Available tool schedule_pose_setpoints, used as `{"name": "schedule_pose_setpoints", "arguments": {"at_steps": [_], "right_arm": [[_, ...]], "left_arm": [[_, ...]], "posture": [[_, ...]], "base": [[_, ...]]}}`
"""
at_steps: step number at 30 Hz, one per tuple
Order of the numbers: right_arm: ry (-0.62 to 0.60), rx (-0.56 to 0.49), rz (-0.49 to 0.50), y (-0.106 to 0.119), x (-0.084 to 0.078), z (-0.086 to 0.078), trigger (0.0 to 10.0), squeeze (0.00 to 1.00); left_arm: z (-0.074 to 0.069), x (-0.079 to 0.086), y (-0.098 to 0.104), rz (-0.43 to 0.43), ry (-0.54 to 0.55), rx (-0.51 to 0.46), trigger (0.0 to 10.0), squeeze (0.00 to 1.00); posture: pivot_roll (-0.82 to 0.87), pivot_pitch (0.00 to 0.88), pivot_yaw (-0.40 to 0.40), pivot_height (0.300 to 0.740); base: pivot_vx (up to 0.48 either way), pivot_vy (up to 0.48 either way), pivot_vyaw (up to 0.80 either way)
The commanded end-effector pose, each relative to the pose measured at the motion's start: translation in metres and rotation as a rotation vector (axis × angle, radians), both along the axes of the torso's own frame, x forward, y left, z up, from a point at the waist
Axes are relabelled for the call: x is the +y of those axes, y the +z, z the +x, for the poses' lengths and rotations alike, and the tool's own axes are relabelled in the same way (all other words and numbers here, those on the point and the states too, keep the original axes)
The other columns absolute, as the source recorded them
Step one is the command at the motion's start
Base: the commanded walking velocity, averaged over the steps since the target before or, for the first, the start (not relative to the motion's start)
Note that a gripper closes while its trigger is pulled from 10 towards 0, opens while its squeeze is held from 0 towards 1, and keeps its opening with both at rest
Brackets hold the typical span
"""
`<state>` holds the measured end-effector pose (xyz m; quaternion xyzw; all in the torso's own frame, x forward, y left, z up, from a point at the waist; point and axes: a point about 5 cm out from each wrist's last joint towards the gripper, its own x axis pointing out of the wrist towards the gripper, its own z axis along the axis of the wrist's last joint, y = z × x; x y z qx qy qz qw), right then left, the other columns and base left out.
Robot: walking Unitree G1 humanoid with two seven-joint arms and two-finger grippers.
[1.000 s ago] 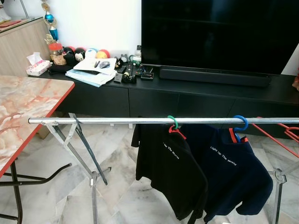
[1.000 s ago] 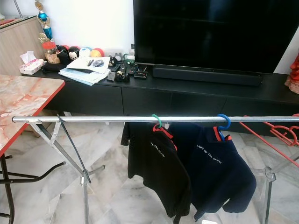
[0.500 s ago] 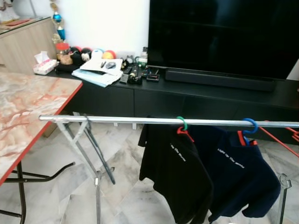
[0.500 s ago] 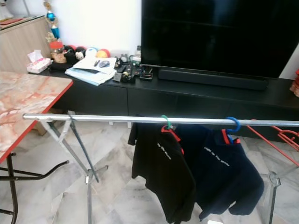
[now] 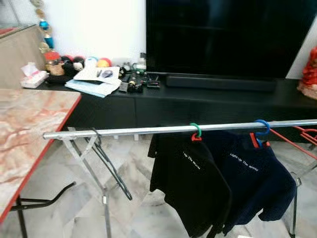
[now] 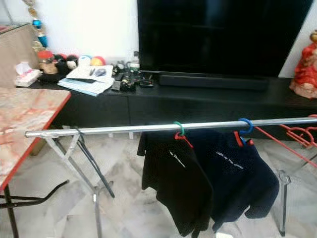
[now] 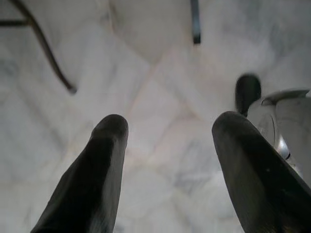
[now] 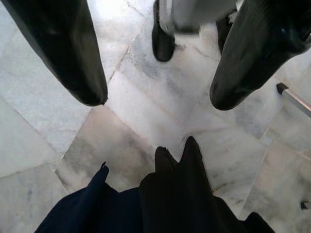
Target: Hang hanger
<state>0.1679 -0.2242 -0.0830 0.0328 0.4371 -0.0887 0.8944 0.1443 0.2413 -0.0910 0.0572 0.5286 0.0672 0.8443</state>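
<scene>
A long silver metal rail (image 5: 148, 130) of a folding drying rack runs left to right across the scene, in front of a low black TV cabinet (image 5: 208, 101). Two garments hang from it toward the right: a black T-shirt with white lettering (image 5: 190, 188) on a green-hooked hanger (image 5: 196, 131), and just to its right a navy T-shirt (image 5: 252, 181) on a blue-hooked hanger (image 5: 262, 128). Both hooks sit over the rail, so the shirts drape free of the marble floor (image 6: 133, 208). At the far right, what looks like a bare red wire hanger (image 6: 292, 141) leans by the rail, though blur makes that uncertain. The left stretch of rail holds a dark hanger, beside a marble-patterned desk with a red edge (image 5: 29, 129).

The left claw (image 7: 167, 141) hangs released over the floor, grasping nothing. The right claw (image 8: 158, 99) is likewise released and empty, above the shirts' hems.
</scene>
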Motion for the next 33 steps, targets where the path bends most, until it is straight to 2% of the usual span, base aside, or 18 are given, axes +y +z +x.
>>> {"name": "schedule_pose_setpoints", "arguments": {"at_steps": [1, 5, 10, 13, 14, 18, 22, 27, 29, 30, 31, 33], "right_arm": [[-0.029, -0.026, -0.001, 0.000, 0.000, -0.003, 10.0, 0.00], [-0.056, -0.092, -0.001, 0.005, -0.004, 0.002, 10.0, 0.00], [-0.076, -0.286, -0.013, 0.020, 0.000, 0.021, 10.0, 0.00], [-0.121, -0.462, -0.053, 0.039, -0.012, 0.033, 10.0, 0.00], [-0.149, -0.529, -0.089, 0.049, -0.021, 0.037, 10.0, 0.00], [-0.173, -0.599, -0.108, 0.059, -0.027, 0.039, 10.0, 0.00], [-0.122, -0.694, -0.106, 0.075, -0.021, 0.051, 10.0, 0.00], [-0.088, -0.810, -0.116, 0.103, -0.017, 0.076, 10.0, 0.00], [-0.080, -0.824, -0.118, 0.106, -0.016, 0.079, 10.0, 0.00], [-0.037, -0.863, -0.122, 0.117, -0.013, 0.086, 10.0, 0.00], [0.060, -0.930, -0.114, 0.135, -0.002, 0.099, 10.0, 0.00], [0.094, -0.952, -0.106, 0.142, 0.002, 0.103, 10.0, 0.00]], "left_arm": [[-0.003, 0.001, -0.001, -0.002, -0.007, 0.006, 10.0, 0.00], [-0.004, 0.001, -0.001, -0.003, -0.010, 0.006, 10.0, 0.00], [-0.005, 0.001, -0.001, -0.003, -0.024, 0.011, 10.0, 0.00], [-0.006, 0.002, -0.002, -0.003, -0.032, 0.016, 10.0, 0.00], [-0.007, 0.002, -0.002, -0.002, -0.039, 0.018, 10.0, 0.00], [-0.007, 0.002, -0.002, -0.002, -0.047, 0.022, 10.0, 0.00], [-0.008, 0.002, -0.002, -0.002, -0.049, 0.022, 10.0, 0.00], [-0.007, 0.002, -0.002, -0.001, -0.052, 0.018, 10.0, 0.00], [-0.007, 0.002, -0.002, -0.001, -0.052, 0.018, 10.0, 0.00], [-0.006, 0.002, -0.001, 0.000, -0.052, 0.016, 10.0, 0.00], [-0.006, 0.003, -0.001, 0.003, -0.045, 0.015, 10.0, 0.00], [-0.006, 0.004, -0.001, 0.004, -0.043, 0.015, 10.0, 0.00]], "posture": [[-0.04, 0.000, 0.034, 0.740], [-0.05, 0.000, 0.031, 0.740], [-0.06, 0.000, 0.027, 0.740], [-0.07, 0.000, 0.030, 0.740], [-0.07, 0.000, 0.031, 0.740], [-0.08, 0.000, 0.033, 0.740], [-0.08, 0.000, 0.030, 0.740], [-0.07, 0.000, 0.030, 0.740], [-0.07, 0.000, 0.030, 0.740], [-0.07, 0.000, 0.031, 0.740], [-0.08, 0.000, 0.032, 0.740], [-0.08, 0.000, 0.032, 0.740]], "base": [[0.000, 0.000, 0.00], [0.000, 0.000, 0.00], [0.000, 0.000, 0.00], [0.000, 0.000, 0.00], [0.000, 0.000, 0.00], [0.000, 0.000, 0.00], [0.000, 0.000, 0.00], [0.000, 0.000, 0.00], [0.000, 0.000, 0.00], [0.000, 0.000, 0.00], [0.000, 0.000, 0.43], [0.000, 0.000, 0.43]]}}
